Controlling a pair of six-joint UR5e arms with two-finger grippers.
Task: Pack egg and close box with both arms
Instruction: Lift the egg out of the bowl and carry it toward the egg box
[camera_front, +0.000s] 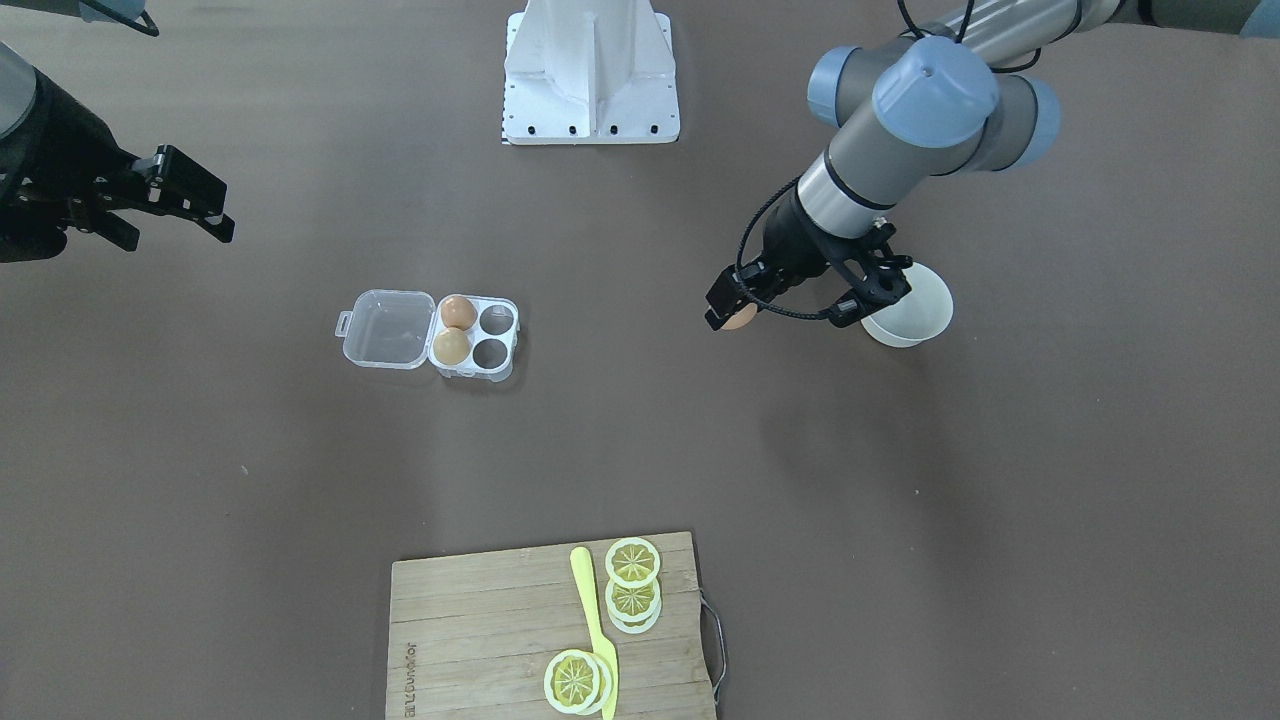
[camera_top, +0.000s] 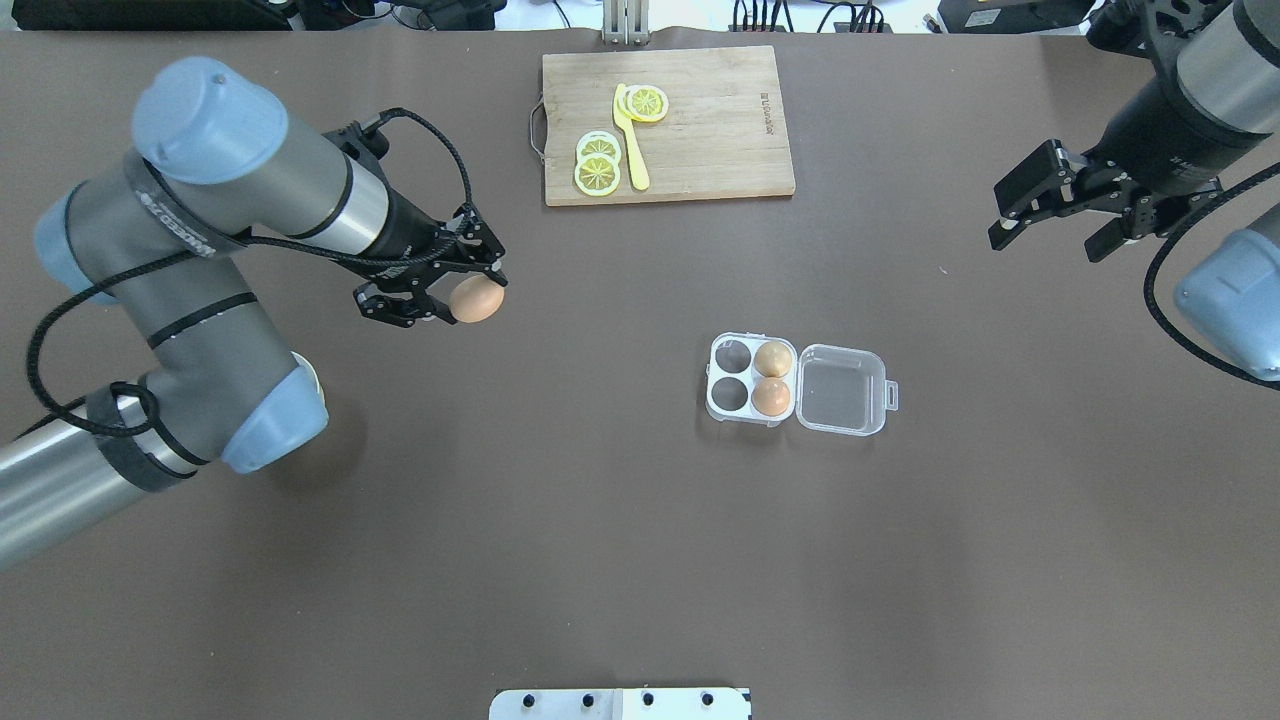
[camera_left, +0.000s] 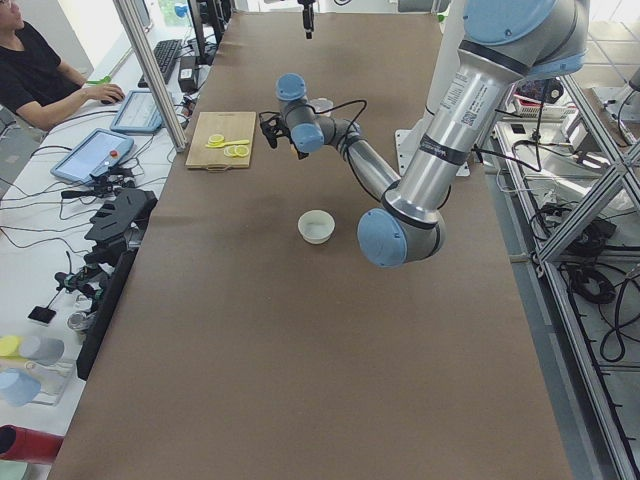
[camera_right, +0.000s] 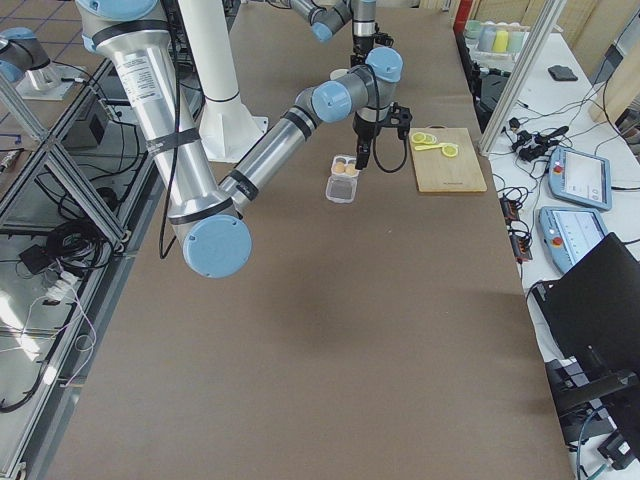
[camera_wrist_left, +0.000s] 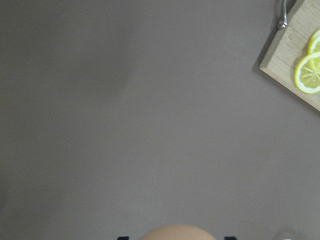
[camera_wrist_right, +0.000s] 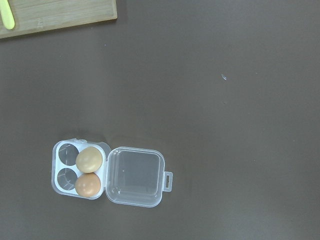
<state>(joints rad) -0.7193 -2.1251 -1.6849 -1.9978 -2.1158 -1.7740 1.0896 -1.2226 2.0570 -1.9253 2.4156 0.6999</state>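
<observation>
- The left arm (camera_top: 250, 190) holds the egg (camera_top: 480, 300) above the tabletop (camera_top: 600, 560). Its jaws are clenched on the egg, one on each side.
- The held egg is well apart from the box (camera_top: 748, 378), out on the robot's left. In the front view the white bowl (camera_front: 930, 322) stands just beside the left arm's wrist.
- The box sits open near the middle of the tabletop. Its clear lid (camera_top: 842, 390) is folded out flat on the side toward the right arm (camera_top: 1190, 110).
- Two of the four cells are filled, with a paler tan egg (camera_top: 773, 358) and a brown egg (camera_top: 771, 397). Both are in the pair of cells next to the hinge.
- The two cells away from the lid (camera_top: 732, 356) are empty.
- The right arm hangs well apart from the box, its jaws spread and holding nothing.
- We judge the task to be partway through, with the pick-up done.
- What remains is to carry the egg across, lower it into an empty cell and release it. After that both arms must fold the lid over and press the tab latch (camera_top: 891, 395) home.
</observation>
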